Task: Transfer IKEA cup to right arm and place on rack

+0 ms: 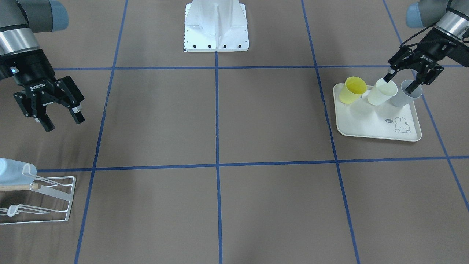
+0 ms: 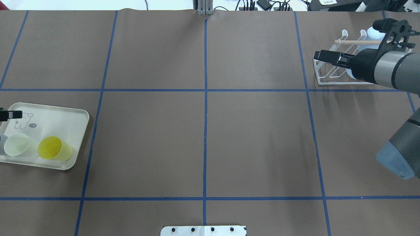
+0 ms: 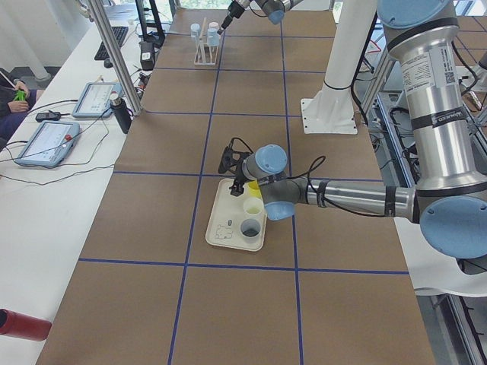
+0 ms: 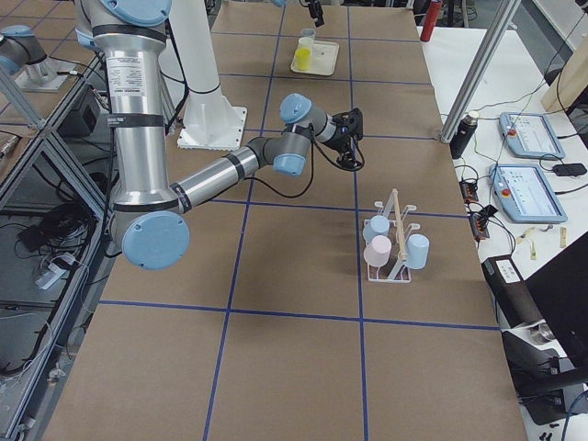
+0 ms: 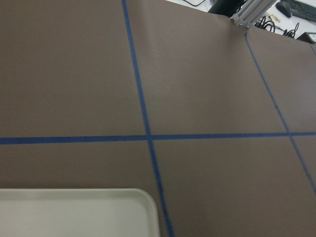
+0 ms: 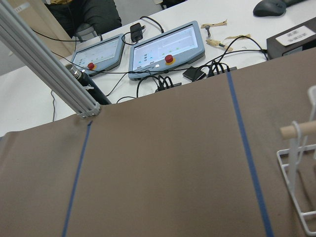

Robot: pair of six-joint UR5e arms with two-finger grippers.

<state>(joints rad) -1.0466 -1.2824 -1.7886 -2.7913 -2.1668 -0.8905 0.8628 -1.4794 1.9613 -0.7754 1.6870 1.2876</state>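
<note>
Step in hand: the pick. Handover not started.

Left gripper [image 1: 400, 83] is over the tray [image 1: 377, 136], jaws wide open and holding nothing. One fingertip is at the rim of the pale cup [image 1: 381, 94], the other lines up with the mouth of the grey cup [image 1: 405, 97]. I can't tell from these views whether either one touches or just hangs above. The yellow cup [image 1: 352, 90] is outside the jaws, beyond the pale cup.

My read is that grey is the target, since a finger is already lined up with its mouth.

Next move, as I see it:
- shift so the jaws straddle the grey cup's wall only, clear of the pale cup just beside it
- drop, close, lift straight up
- carry it toward mid-table

The pale cup is close enough to get nudged or pinched along with it.

Right gripper [image 1: 63, 123] is also open and empty, off the table, with the rack [image 1: 71, 200] off to one side of its fingertips. The rack already carries cups [image 4: 377, 250]. The right arm has to come to centre to receive, so I'd want a free prong picked out first
</note>
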